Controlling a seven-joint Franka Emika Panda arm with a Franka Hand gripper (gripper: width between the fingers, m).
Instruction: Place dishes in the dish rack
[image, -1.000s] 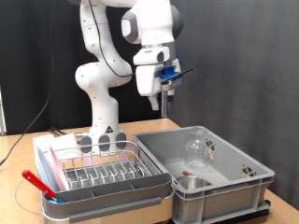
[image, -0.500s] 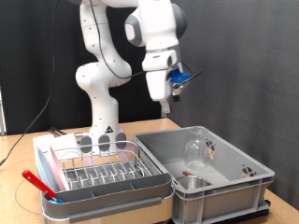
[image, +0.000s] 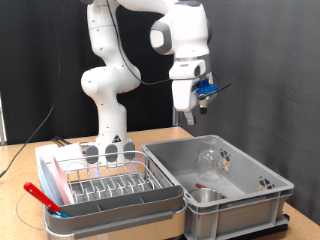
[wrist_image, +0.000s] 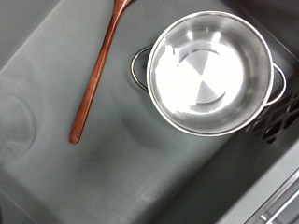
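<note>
My gripper (image: 187, 116) hangs high over the grey bin (image: 250, 178), with nothing showing between its fingers; it does not show in the wrist view. The wrist view looks down on the bin floor (wrist_image: 56, 177), where a shiny steel cup (wrist_image: 207, 73) with two small handles lies open side up beside a thin reddish-brown utensil (wrist_image: 97, 73). A clear glass (image: 211, 160) stands in the bin. The dish rack (image: 110, 183) sits at the exterior view's left, with a pink plate (image: 74, 184) on edge in it and a red utensil (image: 41, 194) at its front left corner.
The robot's white base (image: 108, 140) stands right behind the rack. The bin has tall walls and fills the exterior view's right side of the wooden table (image: 20, 205). A cable (image: 35, 130) hangs at the far left.
The arm has swung towards the exterior view's right, carrying the gripper from above the rack's right end to above the bin.
</note>
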